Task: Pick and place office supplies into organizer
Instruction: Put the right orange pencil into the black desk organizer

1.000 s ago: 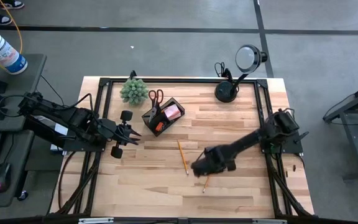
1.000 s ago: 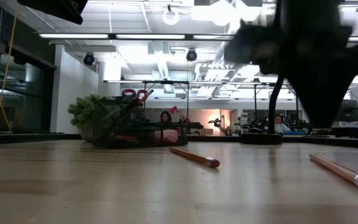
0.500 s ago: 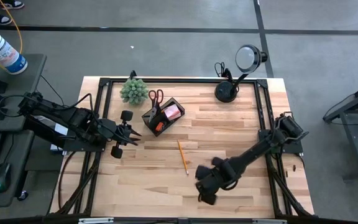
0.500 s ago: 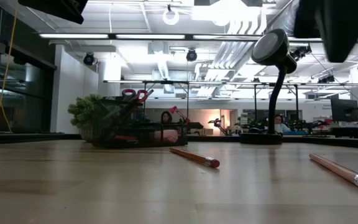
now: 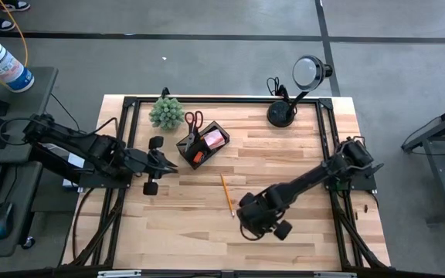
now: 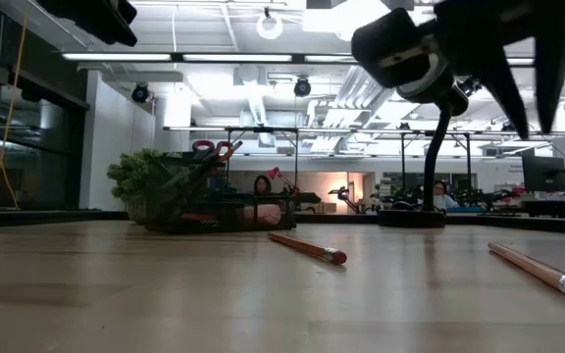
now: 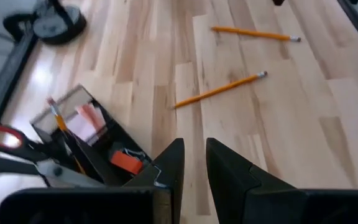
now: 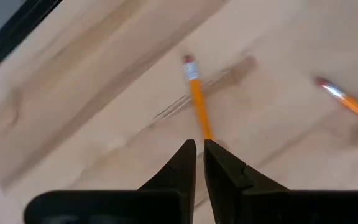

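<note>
From above I see my right gripper over the table's middle beside a pencil; the organizer sits near the plant. Its wrist view shows fingers nearly together, empty, over another pencil. The left gripper is slightly parted, empty. No readable writing.

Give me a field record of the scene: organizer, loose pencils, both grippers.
organizer: back left of table, holding scissors, pink pad, orange block
loose pencils: two on the wood, one mid-table, one under the right arm
right gripper: above the second pencil, nearly shut, holding nothing
left gripper: beside organizer, narrow gap, holding nothing
</note>
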Robot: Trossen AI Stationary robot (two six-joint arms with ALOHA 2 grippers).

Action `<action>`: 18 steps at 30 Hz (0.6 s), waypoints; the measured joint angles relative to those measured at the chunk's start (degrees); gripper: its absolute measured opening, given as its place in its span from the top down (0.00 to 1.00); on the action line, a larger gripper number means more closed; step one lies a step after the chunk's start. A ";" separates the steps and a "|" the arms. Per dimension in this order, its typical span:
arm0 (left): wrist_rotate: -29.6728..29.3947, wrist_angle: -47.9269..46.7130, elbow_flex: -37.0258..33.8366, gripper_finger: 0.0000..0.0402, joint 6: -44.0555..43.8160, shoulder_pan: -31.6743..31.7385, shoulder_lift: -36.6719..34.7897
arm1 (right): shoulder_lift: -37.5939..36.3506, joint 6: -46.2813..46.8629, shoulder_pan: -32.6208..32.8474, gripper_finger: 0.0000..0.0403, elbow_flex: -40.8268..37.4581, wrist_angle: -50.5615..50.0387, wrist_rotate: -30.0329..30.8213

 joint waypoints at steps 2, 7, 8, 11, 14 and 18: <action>0.02 -0.06 -0.02 0.86 -2.71 0.00 0.97 | 0.00 -5.71 -0.74 0.94 -1.34 0.68 -2.56; 0.29 1.70 0.01 0.86 -7.75 0.00 4.28 | 0.00 -14.42 -1.71 0.94 -5.61 5.89 -5.03; 0.32 1.68 0.01 0.86 -8.88 0.00 4.89 | 0.00 -15.52 -1.71 0.94 -6.26 7.29 -4.82; 0.32 2.29 0.02 0.86 -12.54 0.00 7.13 | 0.00 -18.48 -1.22 0.92 -7.53 9.79 -4.28; 0.47 2.98 -0.03 0.86 -15.28 0.00 9.19 | 0.00 -20.22 -0.66 0.88 -7.52 12.82 -5.25; 1.29 4.83 -0.05 0.86 -16.92 0.00 11.95 | 0.00 -20.63 0.65 0.79 -7.51 17.32 -5.24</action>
